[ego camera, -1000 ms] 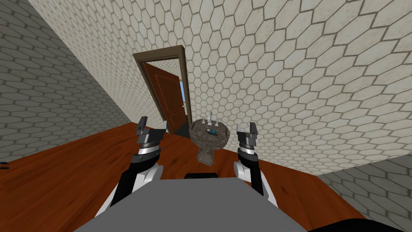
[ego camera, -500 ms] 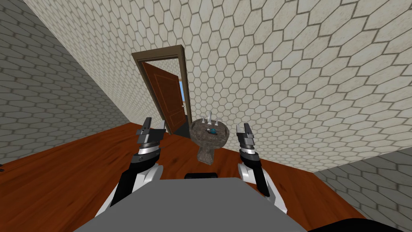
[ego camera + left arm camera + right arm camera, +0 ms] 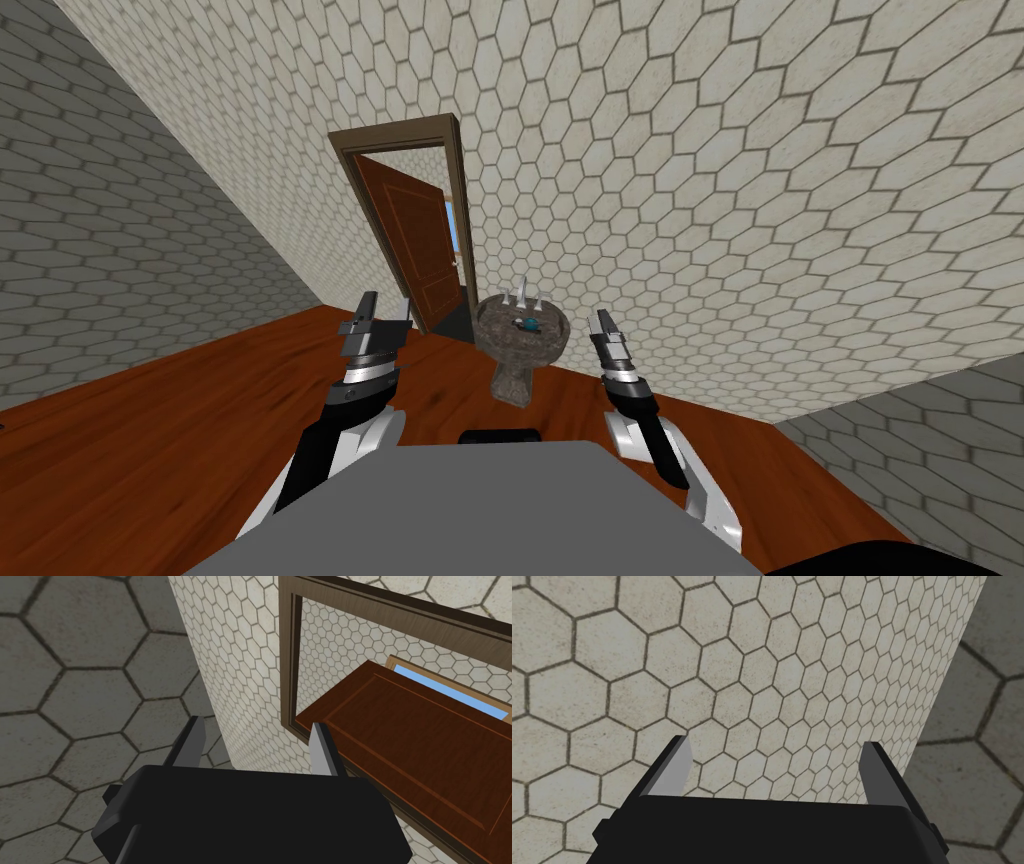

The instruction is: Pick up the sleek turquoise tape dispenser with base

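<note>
A small turquoise tape dispenser (image 3: 528, 324) lies in the bowl of a dark stone pedestal sink (image 3: 520, 345) against the tiled wall ahead. My left gripper (image 3: 385, 312) is raised to the left of the sink, open and holding nothing; in the left wrist view the left gripper (image 3: 255, 746) faces the door frame. To the right of the sink my right gripper (image 3: 604, 326) is raised as well; in the right wrist view the right gripper (image 3: 774, 768) stands open before the tiled wall. Both are short of the sink.
A brown door (image 3: 420, 250) stands open in its frame (image 3: 400, 135) just left of the sink. Hexagon-tiled walls rise ahead and to both sides. Reddish wood floor (image 3: 180, 430) stretches to the left and between me and the sink.
My right wrist has turned, so its fingers now line up edge-on, and the arm has swung a little to the right. The left gripper rotated slightly in the first half second, then held still.
</note>
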`<state>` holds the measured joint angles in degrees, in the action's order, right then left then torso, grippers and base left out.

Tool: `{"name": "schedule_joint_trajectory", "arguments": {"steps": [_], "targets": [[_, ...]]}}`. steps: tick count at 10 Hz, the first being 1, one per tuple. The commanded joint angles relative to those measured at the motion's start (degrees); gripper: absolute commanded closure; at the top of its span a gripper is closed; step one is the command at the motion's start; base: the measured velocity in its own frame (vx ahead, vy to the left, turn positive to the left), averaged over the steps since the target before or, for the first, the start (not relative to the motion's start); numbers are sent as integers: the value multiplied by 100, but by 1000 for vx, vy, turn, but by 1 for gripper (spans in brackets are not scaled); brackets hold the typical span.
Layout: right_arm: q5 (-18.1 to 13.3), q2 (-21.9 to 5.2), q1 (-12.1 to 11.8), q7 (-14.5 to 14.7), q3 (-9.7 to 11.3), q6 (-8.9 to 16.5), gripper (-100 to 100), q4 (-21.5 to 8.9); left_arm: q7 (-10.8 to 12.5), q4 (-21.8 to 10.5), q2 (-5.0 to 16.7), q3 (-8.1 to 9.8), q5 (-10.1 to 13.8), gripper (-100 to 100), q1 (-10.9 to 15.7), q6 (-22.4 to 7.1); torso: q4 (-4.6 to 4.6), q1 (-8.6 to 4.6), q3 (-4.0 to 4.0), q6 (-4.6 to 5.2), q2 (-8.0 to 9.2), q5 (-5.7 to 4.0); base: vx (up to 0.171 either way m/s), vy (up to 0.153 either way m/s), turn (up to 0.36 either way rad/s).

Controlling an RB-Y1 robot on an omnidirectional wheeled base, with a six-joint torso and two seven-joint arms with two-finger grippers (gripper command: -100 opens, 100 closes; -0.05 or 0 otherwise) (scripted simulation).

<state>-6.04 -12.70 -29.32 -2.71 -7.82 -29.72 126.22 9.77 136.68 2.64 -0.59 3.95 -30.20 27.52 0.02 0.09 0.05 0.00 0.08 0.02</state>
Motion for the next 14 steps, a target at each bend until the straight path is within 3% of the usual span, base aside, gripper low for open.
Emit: {"name": "schedule_joint_trajectory", "arguments": {"steps": [1,5,7,8,10,11,14], "targets": [[-91,-286,-61,173,-117,171,-100,-192,0,0,0,0,0,0,0,0,0,0,0,0,0,0,-12,49,-9],[-237,-816,-189,400,-277,414,-100,-403,0,0,0,0,0,0,0,0,-1,9,-4,-1,-7,2,-4,45,4],[-428,-1226,-359,660,-436,654,-100,-643,0,0,0,0,0,0,0,0,-1,8,-4,-1,-6,2,1,63,28],[-428,-1275,-359,660,-436,654,-100,-643,0,0,0,0,0,0,0,0,-2,15,-5,0,-9,3,15,58,-2],[-665,-1701,-572,951,-590,880,-100,-904,0,0,0,0,0,0,0,0,-2,12,-6,-1,-11,3,13,69,42],[-665,-1743,-572,951,-590,880,-100,-904,0,0,0,0,0,0,0,0,-3,17,-8,-1,-14,4,32,53,15],[-1101,-2386,-953,1406,-811,1180,-100,-1328,0,0,0,-1,0,0,0,0,-6,27,-16,-3,-29,5,54,107,81]]}}
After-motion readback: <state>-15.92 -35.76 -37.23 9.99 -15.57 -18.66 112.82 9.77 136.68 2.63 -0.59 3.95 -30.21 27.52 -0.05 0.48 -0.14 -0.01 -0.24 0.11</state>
